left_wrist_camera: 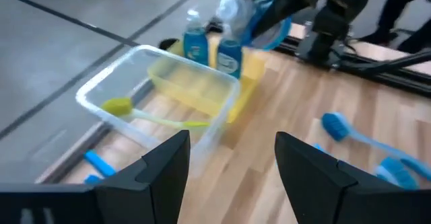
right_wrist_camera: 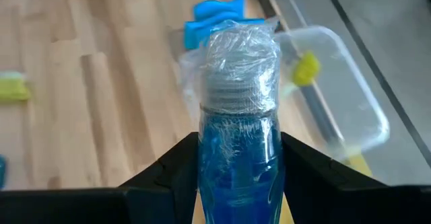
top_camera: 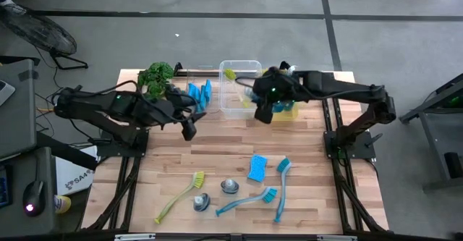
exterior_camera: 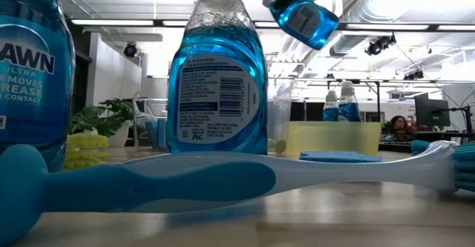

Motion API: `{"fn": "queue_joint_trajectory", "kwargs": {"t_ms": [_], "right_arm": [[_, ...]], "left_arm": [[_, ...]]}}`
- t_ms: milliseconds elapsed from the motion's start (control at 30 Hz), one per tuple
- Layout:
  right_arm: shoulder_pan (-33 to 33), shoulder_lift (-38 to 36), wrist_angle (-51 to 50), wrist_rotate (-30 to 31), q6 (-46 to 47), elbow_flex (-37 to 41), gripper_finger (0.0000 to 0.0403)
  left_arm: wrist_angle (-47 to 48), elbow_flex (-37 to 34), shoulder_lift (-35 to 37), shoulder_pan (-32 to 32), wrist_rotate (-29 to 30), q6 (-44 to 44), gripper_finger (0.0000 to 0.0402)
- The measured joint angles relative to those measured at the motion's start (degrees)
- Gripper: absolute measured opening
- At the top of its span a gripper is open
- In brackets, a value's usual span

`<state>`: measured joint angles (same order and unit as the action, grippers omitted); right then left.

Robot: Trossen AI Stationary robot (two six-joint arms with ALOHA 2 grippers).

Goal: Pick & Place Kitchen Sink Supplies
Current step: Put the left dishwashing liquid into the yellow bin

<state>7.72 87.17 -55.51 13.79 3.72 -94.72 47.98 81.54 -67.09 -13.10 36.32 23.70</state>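
Observation:
My right gripper is shut on a small blue-liquid bottle, high above the table by the yellow bin and the clear bin. A yellow-green brush lies in the clear bin. Two bottles stand in the yellow bin. My left gripper is open and holds nothing, left of the clear bin. Near the front edge lie a blue sponge, two blue brushes, a yellow-green brush and two upright bottles. My right gripper pinches the bottle between its two fingers on the sides of the blue body, just below the neck. The film-wrapped grey cap sticks out past the fingertips, so the fingers lie along the bottle. The bottle is tilted and lifted clear of everything.
A green leafy plant stands at the far left, with several blue sponges beside it. Bare wood lies across the table's middle between the bins and the loose supplies. Arm bases stand at both side edges.

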Motion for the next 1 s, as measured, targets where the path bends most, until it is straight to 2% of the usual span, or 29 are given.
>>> {"fn": "queue_joint_trajectory", "kwargs": {"t_ms": [267, 367, 433, 700, 800, 1000], "right_arm": [[2.5, -0.7, -5.5, 4.6, 4.3, 0.1, 0.0162], [2.5, -2.0, -4.1, 4.4, 6.6, 3.6, 0.0162], [2.5, -4.1, -2.3, 4.3, 8.7, 8.8, 0.0162], [0.4, -16.9, 16.2, 4.8, 21.2, 31.5, 0.0162], [-0.4, -20.1, 22.8, 8.1, 23.0, 37.1, 0.0162], [-1.5, -22.2, 36.4, 19.0, 23.3, 45.9, 0.0162]], "left_arm": [[3.9, 0.0, 0.6, 0.0, 3.8, -2.9, 0.0214], [4.3, 0.0, 0.6, 0.0, 4.3, -4.0, 0.0214], [5.3, 0.0, 0.6, 0.0, 4.4, -4.5, 0.0214], [5.8, 0.0, 0.6, 0.0, 4.7, -5.9, 0.0214], [5.3, 0.0, 0.6, 0.0, 5.6, -6.1, 0.0214], [3.1, -0.1, 0.6, 0.0, 6.8, -6.3, 0.0214]]}}
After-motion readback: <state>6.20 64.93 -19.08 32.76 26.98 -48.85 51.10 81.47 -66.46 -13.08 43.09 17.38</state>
